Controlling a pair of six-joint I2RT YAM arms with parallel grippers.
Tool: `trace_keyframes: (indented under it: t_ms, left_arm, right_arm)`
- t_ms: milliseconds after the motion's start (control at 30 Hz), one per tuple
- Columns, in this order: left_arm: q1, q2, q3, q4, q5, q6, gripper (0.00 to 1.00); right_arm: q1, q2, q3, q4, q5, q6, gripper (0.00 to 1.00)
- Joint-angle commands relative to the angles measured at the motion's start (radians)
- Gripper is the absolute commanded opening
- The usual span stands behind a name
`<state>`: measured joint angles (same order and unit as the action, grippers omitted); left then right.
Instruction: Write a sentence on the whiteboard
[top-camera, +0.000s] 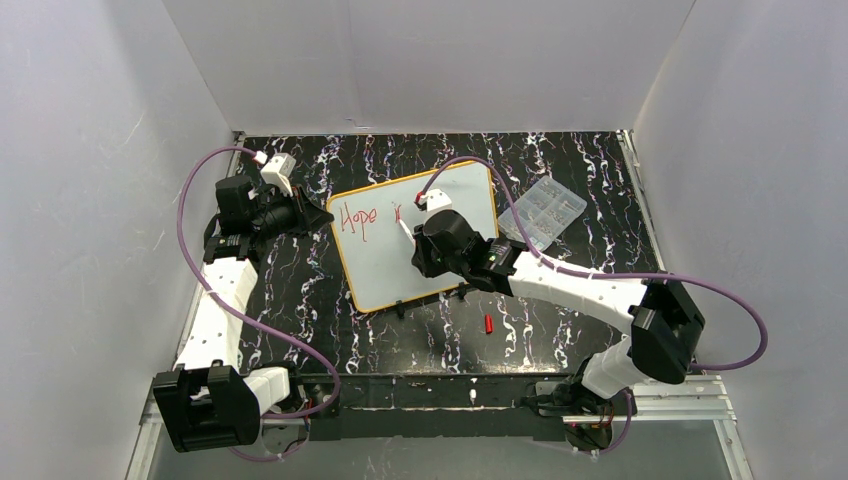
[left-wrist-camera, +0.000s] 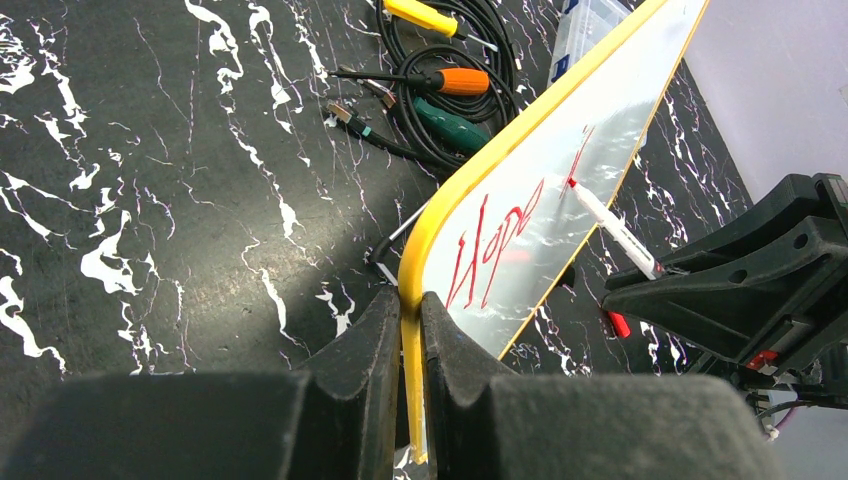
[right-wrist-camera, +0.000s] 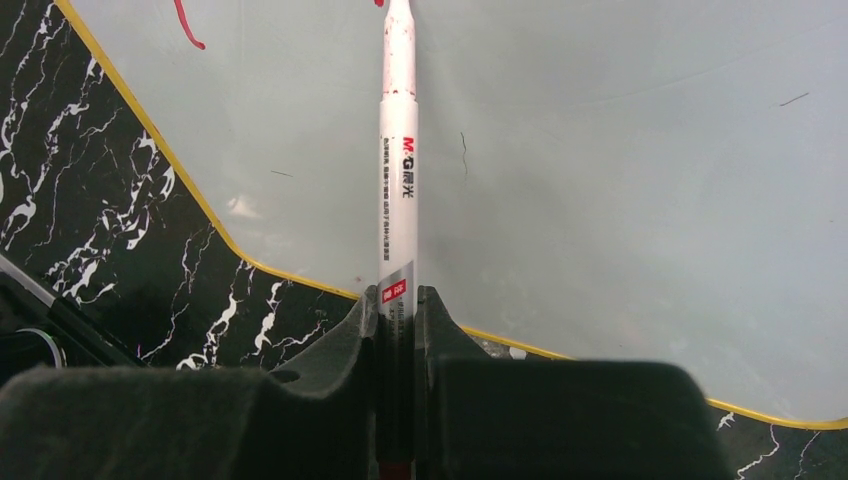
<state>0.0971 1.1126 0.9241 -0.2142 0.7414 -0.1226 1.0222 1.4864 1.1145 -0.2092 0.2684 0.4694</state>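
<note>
Nearest me, the two arm bases sit at the near edge of the bench (top-camera: 300, 330). Between them and the board runs a strip of open dark marble. One red cap (top-camera: 489, 323) lies on it, apart from the board's near rim.

My right fingers (right-wrist-camera: 365, 320) stand narrow, clamped on one white marker (right-wrist-camera: 398, 150) low on its barrel. The marker points away from the wrist, and its tip meets the board face at a short red stroke.

One whiteboard (top-camera: 440, 270) lies mid-bench, skewed to the bench edges. My left fingers (left-wrist-camera: 382, 335) are narrow too, pinching its yellow rim at the left edge, one finger on each face.

The sentence (top-camera: 360, 218) sits at the board's upper left in red. It reads "Hope" plus that one stroke. White face lies open to the right of the writing and below it.

The left wrist view shows three tool handles just beside the rim: yellow (left-wrist-camera: 420, 15), orange (left-wrist-camera: 460, 80) and green (left-wrist-camera: 450, 125). They lie on one coil of black cable (left-wrist-camera: 503, 95) and crowd that side.

Farther off, one clear parts box (top-camera: 543, 210) lies just beside the board's right edge. I cannot tell whether they touch.

White walls (top-camera: 430, 60) close the bench on the left, far and right sides.
</note>
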Motion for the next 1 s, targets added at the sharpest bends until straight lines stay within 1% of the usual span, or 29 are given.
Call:
trace_keyframes:
  t_ms: [0,467,967]
  left_arm:
    - [-0.006,-0.03,-0.002,-0.005,0.044,0.011,0.0]
    - [-0.006,-0.027,-0.002,-0.005,0.042,0.011,0.0]
    - [-0.006,-0.027,-0.004,-0.005,0.045,0.01,0.0]
  right_arm:
    - [-0.002,-0.023,0.01,0.041,0.054,0.0,0.01]
    - [-0.002,0.003,0.047,0.085,0.133,-0.032,0.01]
    - [-0.003,-0.003,0.03,0.047,0.163,-0.028,0.01]
